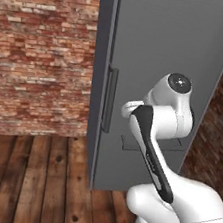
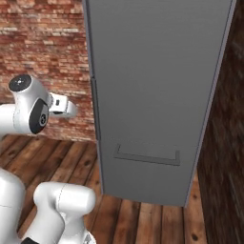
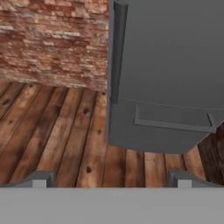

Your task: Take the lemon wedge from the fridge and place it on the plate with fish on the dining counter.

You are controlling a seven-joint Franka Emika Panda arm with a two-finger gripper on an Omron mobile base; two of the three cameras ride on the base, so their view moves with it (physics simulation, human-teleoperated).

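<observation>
Left base view first: we see the fridge, tall dark grey, door closed, standing against a red brick wall on a wooden plank floor. We note its vertical bar handle near the door's left edge and a horizontal drawer handle low on the front, partly behind the white arm, which rises from the lower right and folds in front of the door. Right base view: we get the same fridge from the other side, front shut, the bar handle a thin dark strip at its left edge, the drawer handle clear across the lower front; the arm's wrist points toward the fridge's left side, apart from it. Hand view: we look down along the gripper, both finger tips at the bottom spread wide apart, jaws released, nothing between them. Ahead we see the lower fridge, the bar handle and the drawer handle above the planks. We cannot locate the lemon wedge with the door closed.
</observation>
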